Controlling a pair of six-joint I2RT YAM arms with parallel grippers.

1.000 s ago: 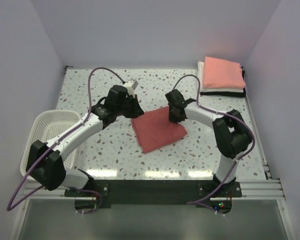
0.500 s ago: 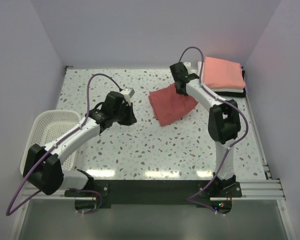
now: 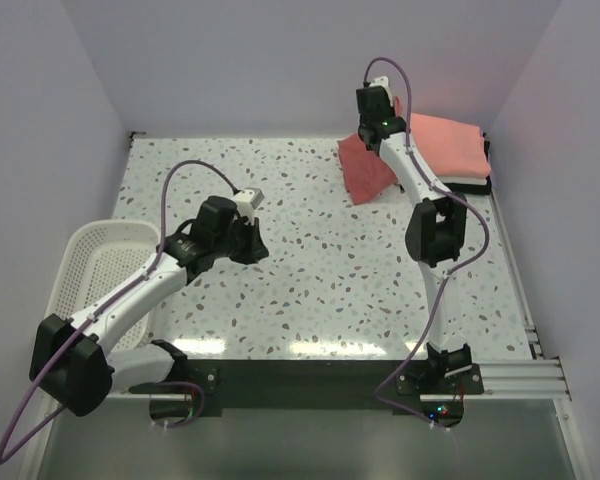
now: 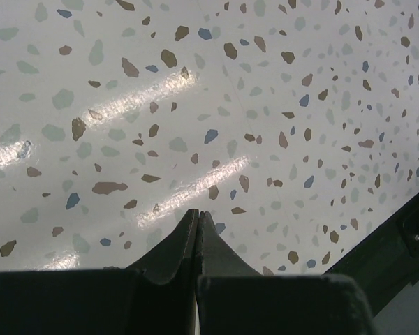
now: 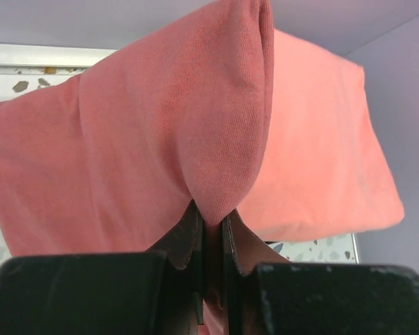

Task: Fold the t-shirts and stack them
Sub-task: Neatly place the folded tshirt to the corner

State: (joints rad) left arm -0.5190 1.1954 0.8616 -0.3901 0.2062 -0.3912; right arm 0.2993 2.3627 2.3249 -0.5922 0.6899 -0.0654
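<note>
Since a second ago, the right claw (image 5: 211,215) has carried the brick-red shirt (image 3: 366,172) from the middle of the tabletop (image 3: 320,280) to the far right corner. It hangs there just beside the stack topped by the salmon-pink shirt (image 3: 446,143). Right claw: clamped on a fold of red cloth. Left claw (image 4: 197,218): fully closed, empty, over bare tabletop.

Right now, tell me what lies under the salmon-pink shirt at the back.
A white shirt, then a black shirt; only their front edges show. The pink shirt covers the rest; the right arm hides the stack's left side.
</note>
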